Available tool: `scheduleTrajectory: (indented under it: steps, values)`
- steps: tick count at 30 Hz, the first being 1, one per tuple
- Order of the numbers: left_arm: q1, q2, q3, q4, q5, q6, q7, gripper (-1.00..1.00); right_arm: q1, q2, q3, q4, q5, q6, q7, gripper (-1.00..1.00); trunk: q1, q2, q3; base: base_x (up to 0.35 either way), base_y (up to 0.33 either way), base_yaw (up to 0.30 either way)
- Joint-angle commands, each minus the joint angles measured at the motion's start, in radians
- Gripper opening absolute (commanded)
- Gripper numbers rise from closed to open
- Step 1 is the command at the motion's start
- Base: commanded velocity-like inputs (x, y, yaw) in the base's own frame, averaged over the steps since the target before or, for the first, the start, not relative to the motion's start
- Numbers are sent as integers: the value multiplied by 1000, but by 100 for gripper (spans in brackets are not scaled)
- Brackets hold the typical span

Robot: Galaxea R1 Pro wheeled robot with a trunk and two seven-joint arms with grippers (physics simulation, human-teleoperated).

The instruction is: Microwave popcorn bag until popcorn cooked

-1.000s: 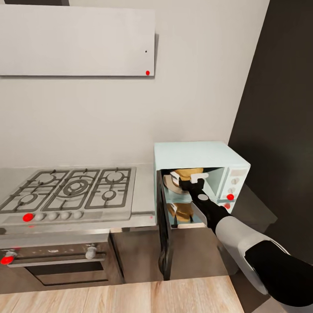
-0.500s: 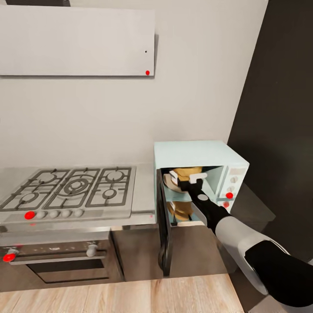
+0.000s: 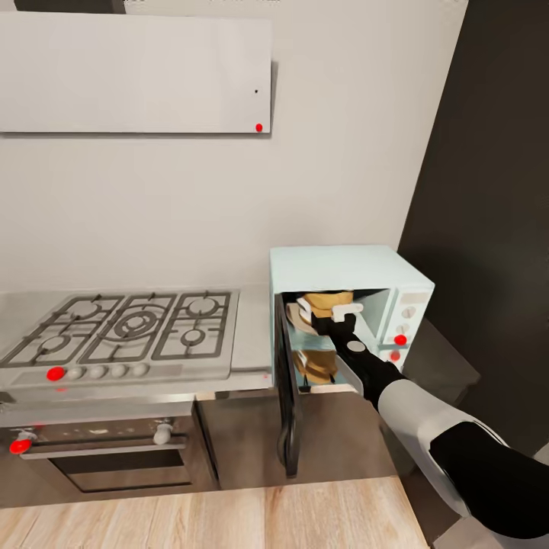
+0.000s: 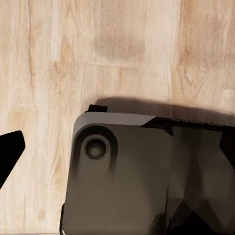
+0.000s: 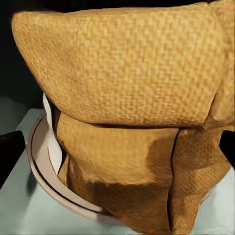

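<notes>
The popcorn bag looks like coarse woven golden-brown paper, matt and creased. It sits on a smooth, glossy white turntable plate. The microwave has a smooth matt mint shell. At lower left, the tabletop is brushed grey metal, the hob grates dull grey. The floor is pale grained wood.

Pale wood plank floor occupies the upper half and left side of the frame. A dark grey, rounded-corner robot base panel fills the lower right, bearing a round recessed fitting. A black fingertip enters at the left edge.
</notes>
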Motion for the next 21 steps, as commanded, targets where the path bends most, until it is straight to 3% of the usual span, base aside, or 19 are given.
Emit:
scheduleTrajectory:
  steps: [1, 12, 21]
  values:
    - [-1, 0, 4, 1, 1, -3, 1, 100, -1, 0, 9, 1, -8, -4, -6, 100, 0, -2, -2, -272, 0, 0]
    - [-1, 0, 4, 1, 1, -3, 1, 100, -1, -2, 9, 1, -8, -4, -6, 100, 0, -2, -2, -80, 0, 0]
    - [-1, -1, 4, 1, 1, -3, 1, 100, -1, -16, 9, 1, -8, -4, -6, 100, 0, -2, -2, -317, 0, 0]
